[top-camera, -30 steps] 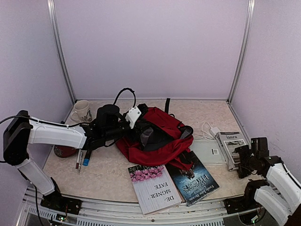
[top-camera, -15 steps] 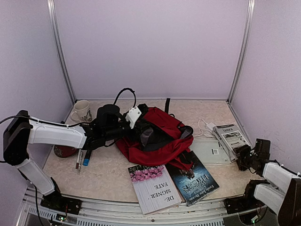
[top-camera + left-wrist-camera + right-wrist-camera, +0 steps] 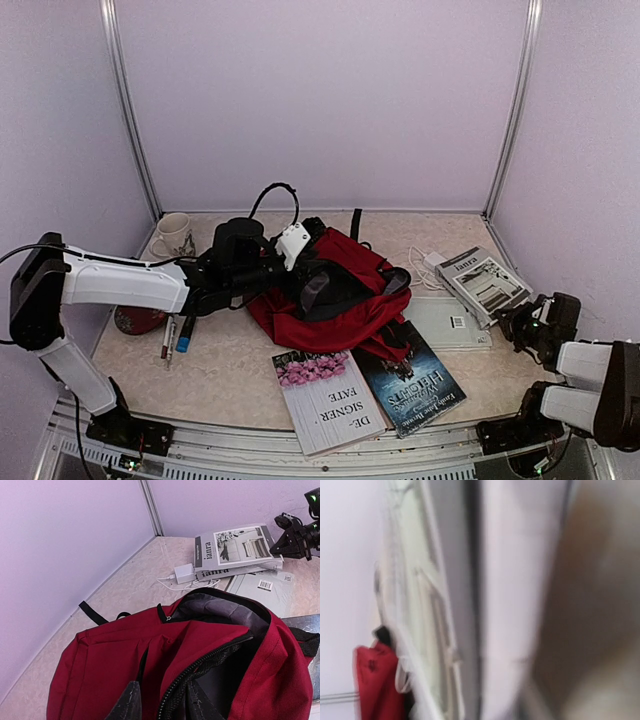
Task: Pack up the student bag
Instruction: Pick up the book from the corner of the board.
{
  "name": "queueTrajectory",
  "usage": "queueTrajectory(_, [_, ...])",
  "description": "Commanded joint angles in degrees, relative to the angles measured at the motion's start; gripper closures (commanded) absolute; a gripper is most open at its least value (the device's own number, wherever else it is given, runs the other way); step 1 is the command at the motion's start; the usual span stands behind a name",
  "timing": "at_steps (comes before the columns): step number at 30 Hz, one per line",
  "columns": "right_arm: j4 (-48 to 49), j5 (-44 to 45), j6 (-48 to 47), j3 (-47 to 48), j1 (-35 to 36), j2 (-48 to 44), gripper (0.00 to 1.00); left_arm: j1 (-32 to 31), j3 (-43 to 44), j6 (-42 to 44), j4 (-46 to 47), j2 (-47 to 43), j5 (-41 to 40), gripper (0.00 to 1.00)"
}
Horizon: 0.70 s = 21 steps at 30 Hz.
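Observation:
The student bag [image 3: 340, 285], dark red with black zippers, lies mid-table with its mouth open toward the right. My left gripper [image 3: 303, 272] is part open around the bag's upper zipper edge; in the left wrist view both fingers [image 3: 132, 704] straddle the red fabric and zipper [image 3: 200, 667]. My right gripper [image 3: 514, 322] is at the far right, shut on the near corner of a grey "ianra" booklet [image 3: 482, 283], which is tilted up off the table. The left wrist view shows that same grip [image 3: 274, 545]. The right wrist view is blurred; the pale booklet [image 3: 420, 630] fills it.
Two books [image 3: 325, 400] [image 3: 410, 378] lie in front of the bag. A flat grey folder [image 3: 440, 322] lies to the bag's right and a white charger with cable [image 3: 432, 262] behind it. At the left are a mug [image 3: 175, 235], a red bowl [image 3: 135, 320] and pens [image 3: 175, 337].
My right gripper closed on the booklet's corner and moved toward the back; the booklet rose and swung toward the back. The left gripper shifted slightly right at the bag's edge.

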Motion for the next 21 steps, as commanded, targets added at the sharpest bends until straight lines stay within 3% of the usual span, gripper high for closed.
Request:
queueTrajectory(1, [-1.3, -3.7, -4.8, 4.0, -0.4, -3.6, 1.0, -0.7, 1.8, 0.8, -0.8, 0.1, -1.7, 0.71])
queueTrajectory(8, [-13.6, -5.4, -7.0, 11.4, -0.4, -15.7, 1.0, -1.4, 4.0, 2.7, -1.8, -0.3, -3.4, 0.77])
queueTrajectory(13, [-27.9, -14.4, -13.3, 24.0, -0.1, -18.3, 1.0, -1.4, 5.2, 5.1, -0.8, 0.5, -9.1, 0.83])
queueTrajectory(16, [-41.5, -20.1, -23.3, 34.2, 1.7, -17.2, 1.0, -1.5, 7.8, 7.3, -0.2, 1.1, -12.8, 0.89])
queueTrajectory(21, [-54.6, -26.4, -25.6, 42.4, 9.9, -19.1, 1.0, -1.5, 11.6, 8.8, -0.4, 1.9, -15.4, 0.92])
